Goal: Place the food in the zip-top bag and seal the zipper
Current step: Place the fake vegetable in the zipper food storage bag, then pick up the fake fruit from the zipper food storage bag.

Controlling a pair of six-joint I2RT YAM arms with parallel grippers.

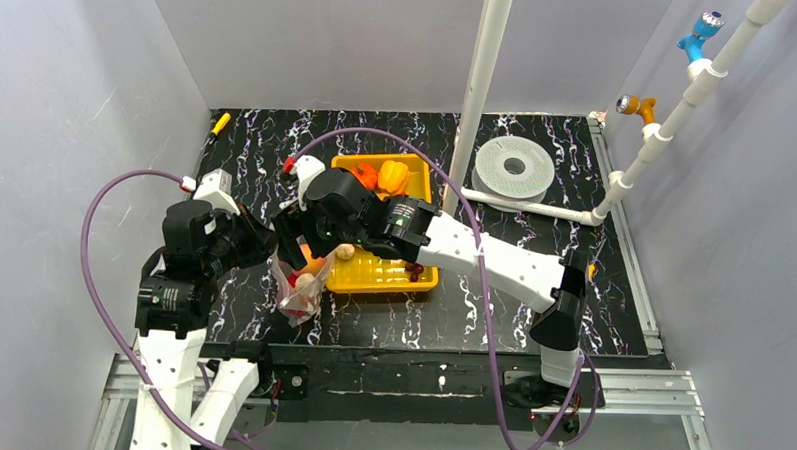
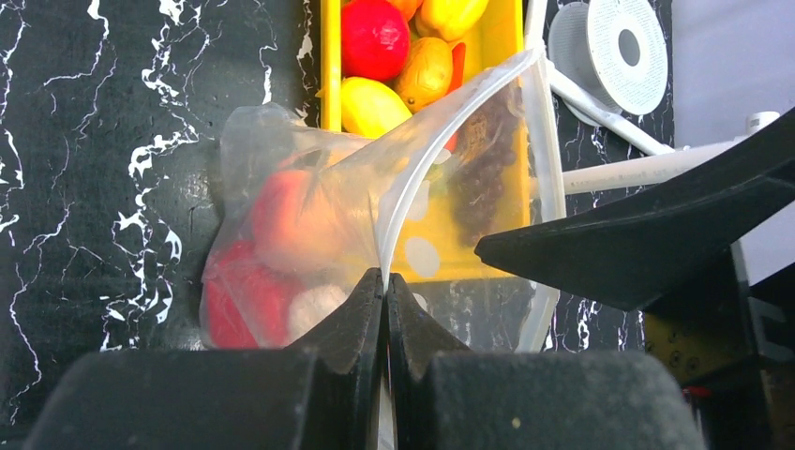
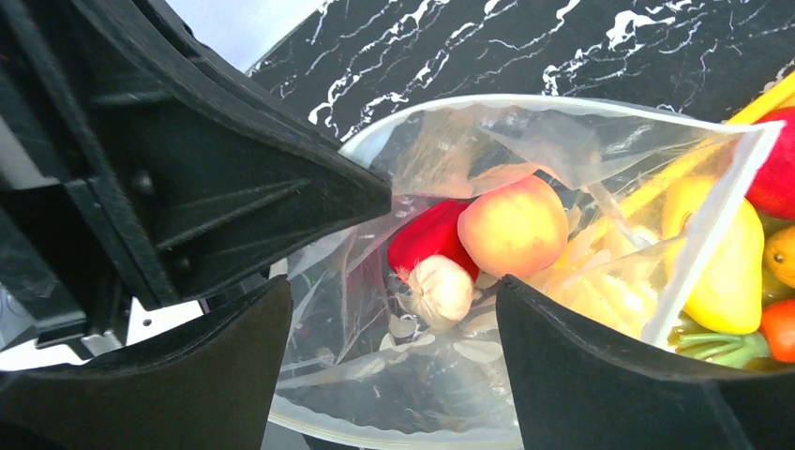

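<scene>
Crinkly clear zip-top bag (image 1: 297,297), yellow plastic tray (image 1: 388,278) at 2 o'clock, black white-veined marbled table (image 1: 421,321), grey walls (image 1: 69,93), left gripper (image 2: 385,281) pinching bag rim, right gripper (image 3: 394,291) spread wide, empty

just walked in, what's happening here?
Left claw is shut on the mouth edge of the clear crinkly plastic zip-top bag, holding it open by the yellow plastic tray. Right claw hangs open over the mouth. A red piece, a peach-coloured fruit and a tan bulb lie inside; more toy food is in the tray.
</scene>
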